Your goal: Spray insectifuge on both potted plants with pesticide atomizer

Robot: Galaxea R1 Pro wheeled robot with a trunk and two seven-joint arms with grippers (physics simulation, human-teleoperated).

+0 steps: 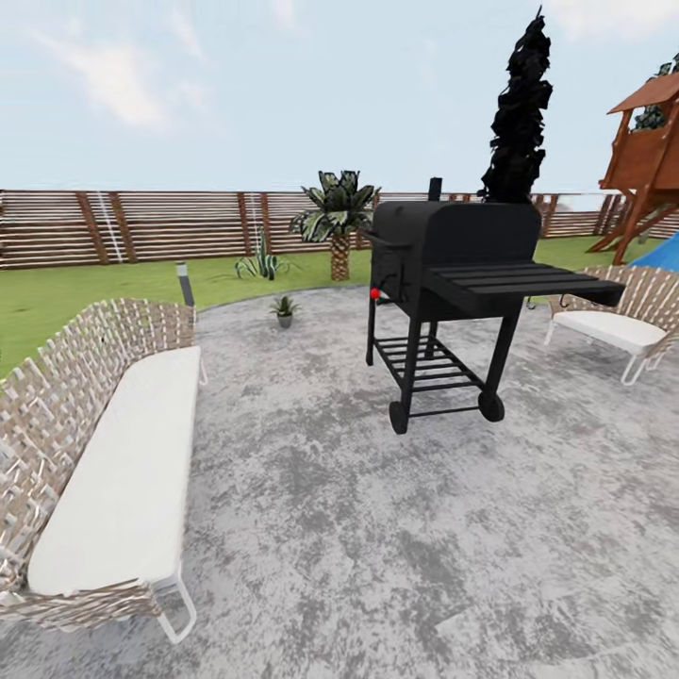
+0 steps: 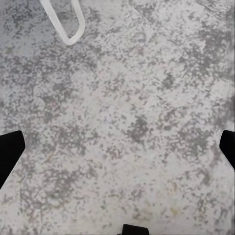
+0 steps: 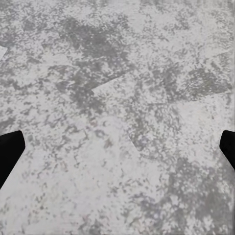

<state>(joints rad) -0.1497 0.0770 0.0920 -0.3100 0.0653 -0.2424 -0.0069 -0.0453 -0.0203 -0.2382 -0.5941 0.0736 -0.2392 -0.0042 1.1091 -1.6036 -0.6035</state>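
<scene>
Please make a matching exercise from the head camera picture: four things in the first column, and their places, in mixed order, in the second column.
Things:
1. black grill
2. long woven bench
3. small potted plant
4. wooden playhouse

Places:
A. far edge of the paved patio, by the lawn
B. upper right corner, on stilts
C. left side of the patio
D. middle of the patio, on wheels

Pairs: 1-D, 2-C, 3-A, 4-B
</scene>
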